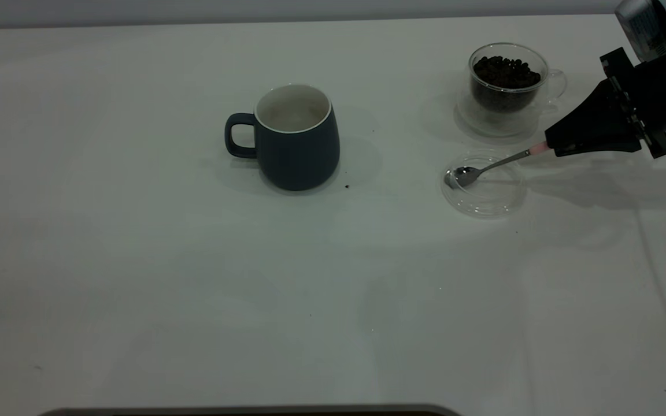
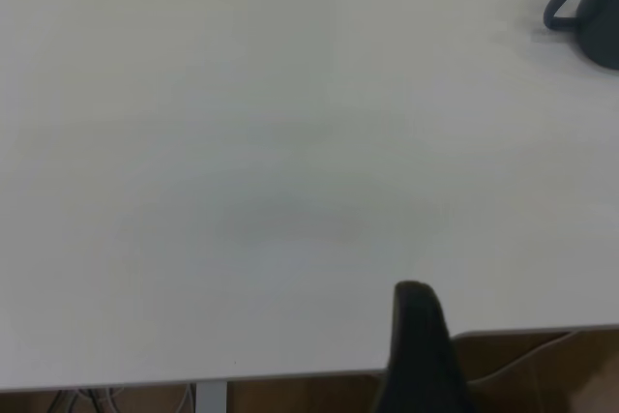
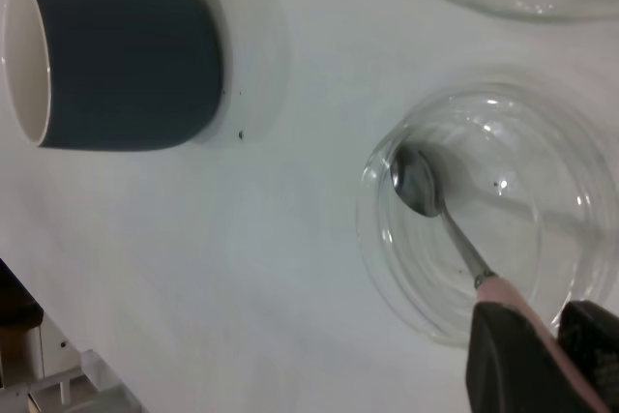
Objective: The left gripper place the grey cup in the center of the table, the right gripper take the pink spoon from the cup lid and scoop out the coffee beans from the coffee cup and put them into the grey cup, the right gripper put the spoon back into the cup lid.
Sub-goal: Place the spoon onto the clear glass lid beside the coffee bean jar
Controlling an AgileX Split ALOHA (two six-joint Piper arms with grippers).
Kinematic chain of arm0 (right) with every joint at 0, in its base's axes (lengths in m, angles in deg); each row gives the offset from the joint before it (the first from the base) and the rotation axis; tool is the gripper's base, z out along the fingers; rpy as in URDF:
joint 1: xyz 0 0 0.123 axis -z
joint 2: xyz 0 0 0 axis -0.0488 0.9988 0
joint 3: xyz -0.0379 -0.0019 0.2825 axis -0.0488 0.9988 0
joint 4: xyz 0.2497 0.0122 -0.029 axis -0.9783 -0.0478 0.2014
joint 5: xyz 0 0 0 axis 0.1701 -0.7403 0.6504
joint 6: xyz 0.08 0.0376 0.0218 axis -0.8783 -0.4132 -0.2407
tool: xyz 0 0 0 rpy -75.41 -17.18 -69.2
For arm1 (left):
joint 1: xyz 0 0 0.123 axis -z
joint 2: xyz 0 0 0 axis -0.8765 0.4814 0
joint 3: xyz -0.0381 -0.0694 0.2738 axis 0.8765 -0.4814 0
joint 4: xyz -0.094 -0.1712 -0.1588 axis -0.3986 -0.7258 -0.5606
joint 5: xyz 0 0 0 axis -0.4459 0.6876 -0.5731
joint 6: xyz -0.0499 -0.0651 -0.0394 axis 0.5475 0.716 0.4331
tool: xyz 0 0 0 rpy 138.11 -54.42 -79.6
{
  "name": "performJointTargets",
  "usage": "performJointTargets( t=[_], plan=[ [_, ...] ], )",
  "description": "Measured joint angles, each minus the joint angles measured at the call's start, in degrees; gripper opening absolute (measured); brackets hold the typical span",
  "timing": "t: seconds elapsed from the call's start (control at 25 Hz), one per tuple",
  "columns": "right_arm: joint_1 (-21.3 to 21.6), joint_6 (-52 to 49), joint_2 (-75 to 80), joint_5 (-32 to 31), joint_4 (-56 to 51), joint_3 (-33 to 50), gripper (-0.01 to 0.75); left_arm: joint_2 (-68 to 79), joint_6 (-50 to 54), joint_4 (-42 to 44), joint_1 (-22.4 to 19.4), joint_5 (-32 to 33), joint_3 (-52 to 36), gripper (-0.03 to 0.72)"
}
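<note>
We see the mug [image 1: 295, 138] upright near the middle of the table [image 1: 136, 260], its handle to the left and its white inside looking empty; a few dark specks lie on the tabletop beside its base. Far to the right stands the glass cup [image 1: 506, 86], upright, holding a heap of beans [image 1: 506, 72] that fills its inner bowl. Just nearer than the glass cup, and close beside it, lies the lid [image 1: 483, 199] flat on the table. The spoon [image 1: 486, 168] has its metal bowl resting in the lid at the lid's left part, and its stem slants up and to the right over the rim to the pink handle. The right gripper [image 1: 550, 147] comes in from the far right edge, low over the table, and its fingers [image 3: 513, 355] are pinched on that pink handle — only a short piece of pink shows past the tips. In the right wrist view the mug [image 3: 116, 60] lies well apart from the lid [image 3: 484, 210], and the spoon [image 3: 430, 195] bowl sits inside the clear ring. The left gripper [image 2: 418, 345] is off at the table's left edge, well apart from the mug [image 2: 595, 12]; only one dark finger shows, so we cannot tell how its fingers stand.
</note>
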Motion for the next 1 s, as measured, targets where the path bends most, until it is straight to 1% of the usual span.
performJointTargets(
  t=[0.2, 0.32, 0.44, 0.56, 0.8, 0.92, 1.0],
  plan=[
    [0.00, 0.06, 0.04, 0.35, 0.21, -0.07, 0.108, 0.00, 0.00, 0.00, 0.00, 0.00, 0.00, 0.567],
    [0.00, 0.72, 0.04, 0.76, 1.10, -0.07, 0.141, 0.00, 0.00, 0.00, 0.00, 0.00, 0.00, 0.567],
    [0.00, 1.17, 0.17, 2.80, 2.06, -0.07, 0.211, 0.00, 0.00, 0.00, 0.00, 0.00, 0.00, 0.567],
    [0.00, 1.28, 0.45, 5.27, 2.45, -0.07, 0.320, 0.00, 0.00, 0.00, 0.00, 0.00, 0.00, 0.567],
    [0.00, 1.51, 0.56, 9.63, 2.51, -0.07, 0.492, 0.00, -0.13, 0.00, 0.00, 0.00, 0.00, 0.567],
    [-0.29, 2.40, -0.78, 14.45, 2.56, -0.07, 0.552, 0.00, -0.07, 0.00, 0.00, 0.00, 0.00, 0.567],
    [-0.82, 3.48, -2.55, 17.90, 2.60, -0.07, 0.570, 0.00, -0.07, 0.00, 0.00, 0.00, 0.00, 0.567]
  ],
)
